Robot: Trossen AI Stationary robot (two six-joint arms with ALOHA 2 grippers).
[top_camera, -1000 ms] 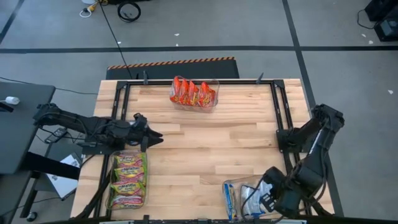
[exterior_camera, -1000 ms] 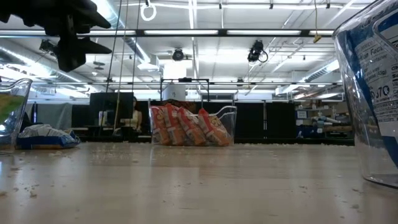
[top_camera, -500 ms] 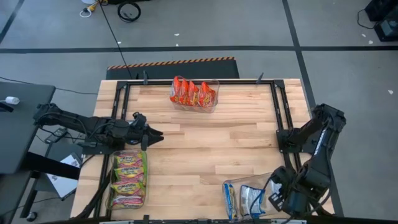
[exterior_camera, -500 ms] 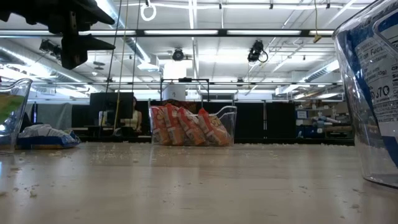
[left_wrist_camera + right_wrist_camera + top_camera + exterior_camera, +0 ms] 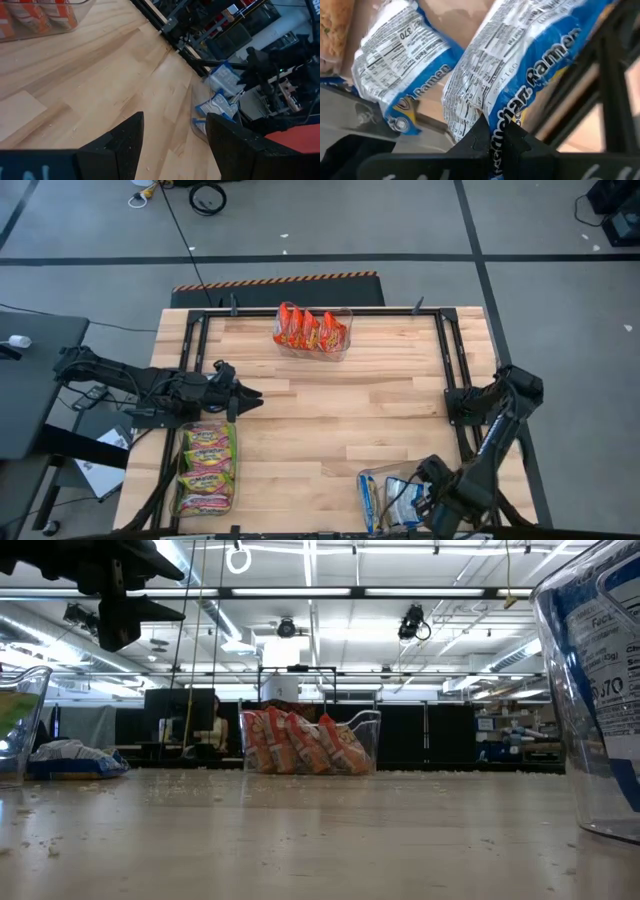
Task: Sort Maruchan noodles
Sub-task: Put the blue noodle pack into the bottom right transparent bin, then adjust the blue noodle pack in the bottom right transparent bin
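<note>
Three clear bins hold Maruchan noodles: red-orange packets (image 5: 312,330) at the far middle, green-pink-yellow packets (image 5: 205,470) at the near left, and two blue-white packets (image 5: 395,65) in the near-right bin (image 5: 372,502). My right gripper (image 5: 492,135) points down over that bin, shut on another blue-white packet (image 5: 520,60). My left gripper (image 5: 248,395) hovers open and holding nothing at the table's left, beyond the green bin; it also shows high up in the low view (image 5: 125,610). My right gripper pinches the blue-white packet by its edge seam (image 5: 482,112) between its two shut fingers, coming from above and pointing down. The packet hangs below the fingers over the near-right bin; whether its lower end rests in the bin I cannot tell.
A black rail frame (image 5: 450,370) runs along the table's left, far and right sides. Bare wood (image 5: 340,420) lies between the three bins. The near-right bin's clear wall (image 5: 600,690) stands close to the low camera.
My right gripper has sunk toward the near-right bin with the blue-white packet, tipping to point more steeply down, and it stays shut.
</note>
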